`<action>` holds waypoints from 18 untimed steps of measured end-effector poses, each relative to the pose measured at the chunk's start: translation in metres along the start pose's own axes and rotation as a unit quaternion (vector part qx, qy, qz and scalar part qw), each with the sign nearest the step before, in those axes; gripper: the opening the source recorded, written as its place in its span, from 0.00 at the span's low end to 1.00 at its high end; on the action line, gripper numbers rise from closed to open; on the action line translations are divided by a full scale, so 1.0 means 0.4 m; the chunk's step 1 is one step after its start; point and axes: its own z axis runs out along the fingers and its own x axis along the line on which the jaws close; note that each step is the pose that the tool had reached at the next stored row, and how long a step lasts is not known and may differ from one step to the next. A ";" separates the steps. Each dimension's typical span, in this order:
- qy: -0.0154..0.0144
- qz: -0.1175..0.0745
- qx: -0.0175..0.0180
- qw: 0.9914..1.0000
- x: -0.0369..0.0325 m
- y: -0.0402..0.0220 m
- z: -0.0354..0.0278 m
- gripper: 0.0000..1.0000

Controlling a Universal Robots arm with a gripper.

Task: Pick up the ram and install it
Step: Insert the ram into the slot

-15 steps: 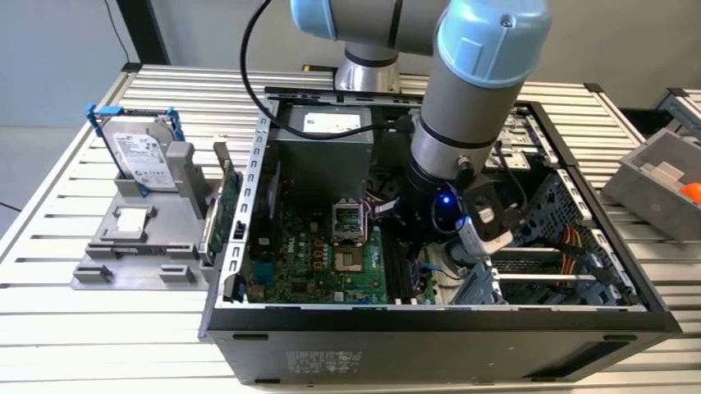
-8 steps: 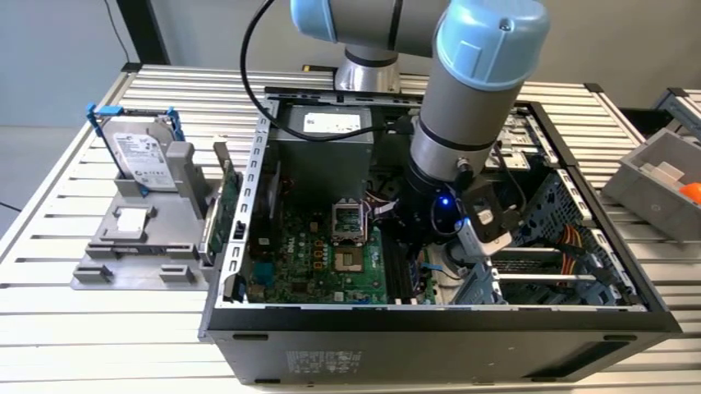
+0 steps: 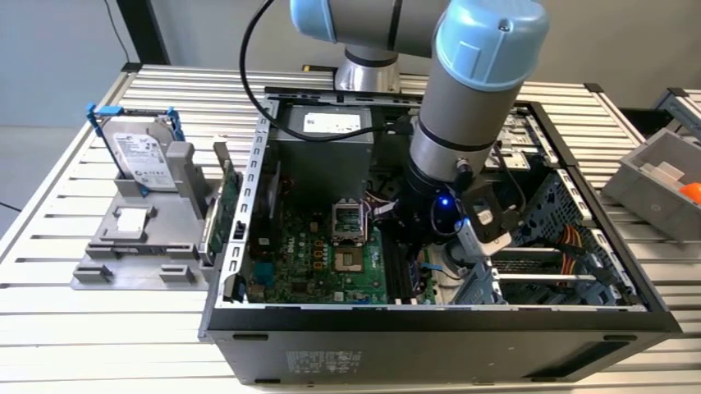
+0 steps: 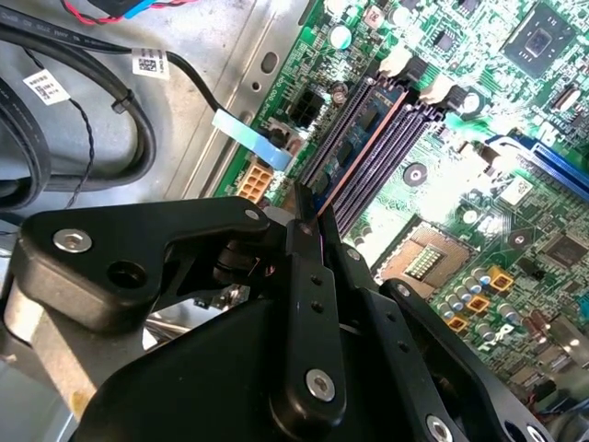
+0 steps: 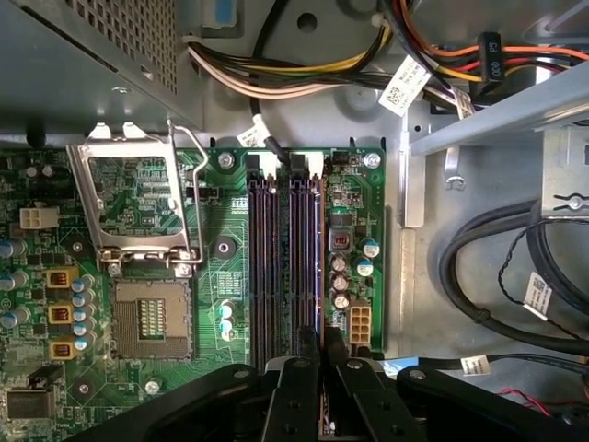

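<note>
Claw (image 4: pixel 308 216) pinching memory stick (image 4: pixel 354 161) edge-on over slots (image 5: pixel 285 258). Keep upright, line up with one slot, press evenly.

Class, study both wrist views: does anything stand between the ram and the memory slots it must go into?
Nothing visible does. The claw holds the ram lengthwise right at the black slots. The blue-tabbed cable lies off to one side, clear of them.

The arm (image 3: pixel 465 123) reaches steeply downward, its claw (image 4: pixel 308 216) closed.
</note>
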 end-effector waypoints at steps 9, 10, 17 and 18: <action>0.000 -0.001 0.000 1.000 0.001 0.000 0.005 0.00; 0.000 -0.001 0.000 1.000 0.001 0.000 0.006 0.00; 0.000 -0.001 0.000 1.000 0.001 0.000 0.007 0.00; 0.000 -0.001 0.000 1.000 0.001 0.000 0.007 0.00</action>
